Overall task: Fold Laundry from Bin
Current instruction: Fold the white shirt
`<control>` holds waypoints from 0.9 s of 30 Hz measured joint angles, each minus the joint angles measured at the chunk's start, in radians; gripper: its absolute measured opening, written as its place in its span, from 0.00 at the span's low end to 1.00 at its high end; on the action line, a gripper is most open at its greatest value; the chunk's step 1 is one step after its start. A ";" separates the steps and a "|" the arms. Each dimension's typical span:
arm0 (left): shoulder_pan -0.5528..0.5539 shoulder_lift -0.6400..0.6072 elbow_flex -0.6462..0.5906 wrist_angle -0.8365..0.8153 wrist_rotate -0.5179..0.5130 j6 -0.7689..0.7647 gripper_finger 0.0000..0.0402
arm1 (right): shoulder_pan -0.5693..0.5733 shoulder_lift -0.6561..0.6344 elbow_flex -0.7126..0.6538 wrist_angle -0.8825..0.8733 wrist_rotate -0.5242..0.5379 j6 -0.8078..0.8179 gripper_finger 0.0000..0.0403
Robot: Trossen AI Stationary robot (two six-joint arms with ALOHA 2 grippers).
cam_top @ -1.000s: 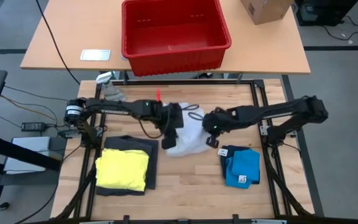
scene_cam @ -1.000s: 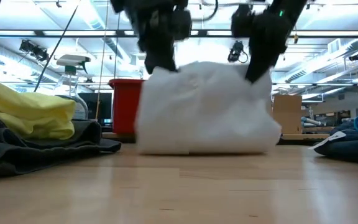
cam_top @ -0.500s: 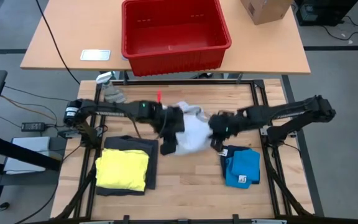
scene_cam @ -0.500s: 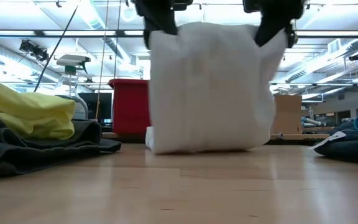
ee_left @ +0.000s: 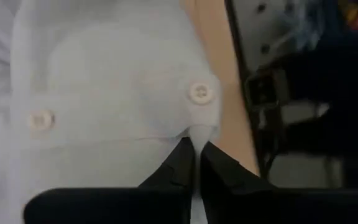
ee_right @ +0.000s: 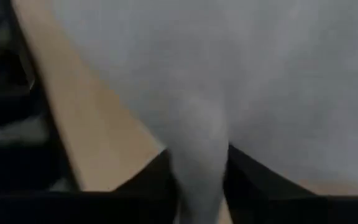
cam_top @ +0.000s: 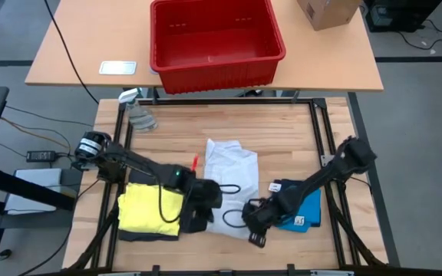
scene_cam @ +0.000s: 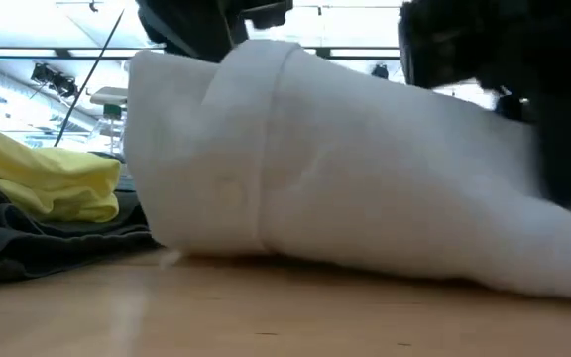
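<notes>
The white garment (cam_top: 230, 172) is stretched flat between the yellow garment (cam_top: 151, 208) and the blue garment (cam_top: 301, 205). Its near edge is pinched by the left gripper (cam_top: 203, 205) and the right gripper (cam_top: 253, 225), both clamped on cloth.

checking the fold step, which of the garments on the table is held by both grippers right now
The white shirt, spread in the table's middle: the left gripper and right gripper each pinch its near edge. The yellow garment and the blue garment lie folded, untouched.
</notes>
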 joint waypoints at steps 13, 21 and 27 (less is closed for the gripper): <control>-0.146 -0.001 -0.046 0.083 -0.041 -0.499 0.29 | 0.073 -0.083 -0.001 0.057 -0.085 -0.032 0.65; -0.420 -0.007 -0.046 0.139 -0.397 -0.361 0.33 | 0.257 -0.078 0.000 0.140 0.365 -0.101 0.66; -0.499 0.051 -0.046 0.137 -0.644 -0.051 0.34 | 0.344 0.010 0.000 0.142 0.444 -0.253 0.66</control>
